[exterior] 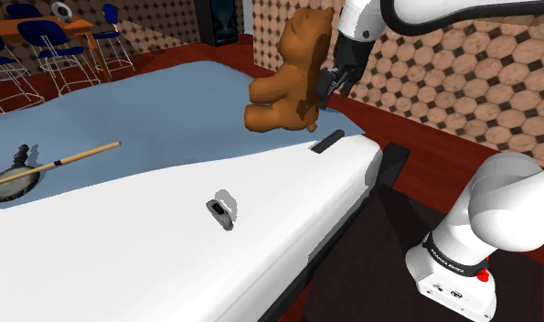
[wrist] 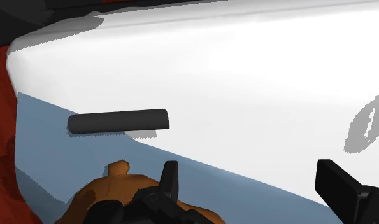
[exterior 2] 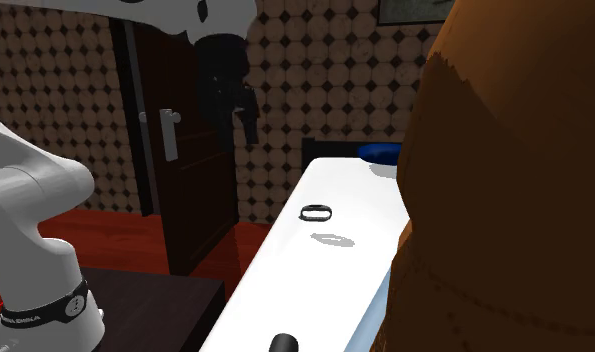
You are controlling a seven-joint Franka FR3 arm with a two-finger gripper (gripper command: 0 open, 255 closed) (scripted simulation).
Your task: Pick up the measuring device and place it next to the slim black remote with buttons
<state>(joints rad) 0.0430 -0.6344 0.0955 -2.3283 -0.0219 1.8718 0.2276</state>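
Observation:
The measuring device (exterior: 220,212), a small grey-and-black object, lies on the white part of the bed cover (exterior: 123,265); the second exterior view shows the measuring device (exterior 2: 317,212) as a dark ring. The slim black remote (exterior: 326,141) rests near the bed's edge, where white meets blue. My gripper (exterior: 329,87) hangs in the air above the remote and well away from the device. In the wrist view the gripper (wrist: 255,184) is open with nothing between its fingers, and the remote (wrist: 118,121) lies ahead of it.
A brown teddy bear (exterior: 288,78) sits on the blue cover right beside my gripper and looms large as the teddy bear (exterior 2: 505,200). A wooden-handled round tool (exterior: 41,169) lies at the shoulder view's left. Blue chairs (exterior: 50,41) stand beyond the bed.

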